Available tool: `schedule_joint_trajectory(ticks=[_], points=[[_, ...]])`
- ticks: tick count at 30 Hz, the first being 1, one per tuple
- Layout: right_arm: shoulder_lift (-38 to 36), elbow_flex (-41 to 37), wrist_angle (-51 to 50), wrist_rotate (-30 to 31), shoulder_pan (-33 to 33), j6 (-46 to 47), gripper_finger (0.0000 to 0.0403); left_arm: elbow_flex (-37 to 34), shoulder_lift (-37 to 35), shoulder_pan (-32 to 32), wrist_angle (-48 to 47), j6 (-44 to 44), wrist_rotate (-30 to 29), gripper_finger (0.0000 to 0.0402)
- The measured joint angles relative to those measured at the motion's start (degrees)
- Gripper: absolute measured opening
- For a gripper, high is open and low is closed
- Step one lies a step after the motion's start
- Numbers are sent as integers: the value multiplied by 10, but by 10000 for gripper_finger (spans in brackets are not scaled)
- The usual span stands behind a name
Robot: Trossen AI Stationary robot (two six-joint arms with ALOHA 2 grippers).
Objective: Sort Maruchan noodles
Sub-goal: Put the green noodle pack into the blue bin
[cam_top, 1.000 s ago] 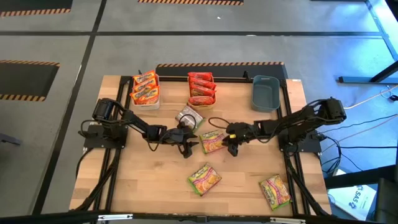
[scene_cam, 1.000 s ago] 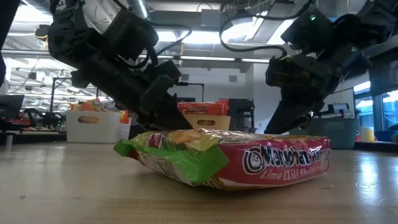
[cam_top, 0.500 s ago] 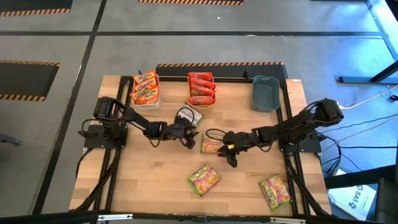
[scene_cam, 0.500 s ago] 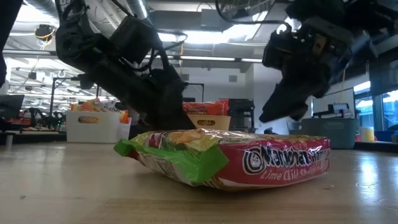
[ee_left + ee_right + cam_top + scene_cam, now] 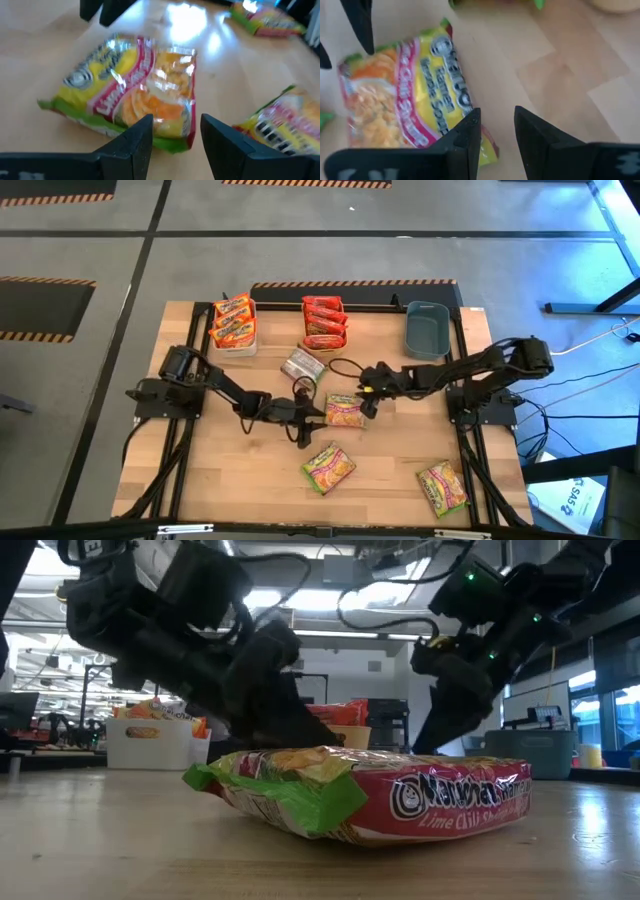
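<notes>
A green-yellow Maruchan noodle packet [image 5: 345, 410] lies flat mid-table between my two grippers. My left gripper [image 5: 306, 426] is open just left of it; in the left wrist view its fingers [image 5: 172, 136] stand at either side of the packet's [image 5: 131, 90] near corner. My right gripper [image 5: 367, 402] is open at the packet's right edge [image 5: 405, 95]. Two more green-yellow packets [image 5: 328, 466] [image 5: 442, 486] lie nearer the front. A silvery packet [image 5: 302, 366] lies behind the left gripper.
At the far edge stand a white bin [image 5: 233, 323] of orange packets, an orange bin [image 5: 325, 323] of red packets and a grey-blue bin [image 5: 427, 330]. In the low view the front packet [image 5: 370, 790] fills the foreground, with both arms behind it.
My left gripper swung toward the far edge, then came back toward the near edge and right, up to the middle packet. My right gripper dipped toward the near edge, then moved back toward the far edge, beside the packet's right edge. The packet has turned nearly square with the table and shifted slightly.
</notes>
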Motion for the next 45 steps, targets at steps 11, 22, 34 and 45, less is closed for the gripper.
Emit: schedule_joint_trajectory(ticks=[11,22,34,45], points=[[17,0,-7,-68,54,52,104,10,10,32,-58,-12,-107,158],[-76,2,-53,-70,50,102,104,10,-47,54,-65,-11,-28,158],[-52,0,-59,-64,5,170,159,12,5,18,-39,19,-29,158],[-18,0,-56,-85,5,221,260,11,24,21,-64,19,-33,158]])
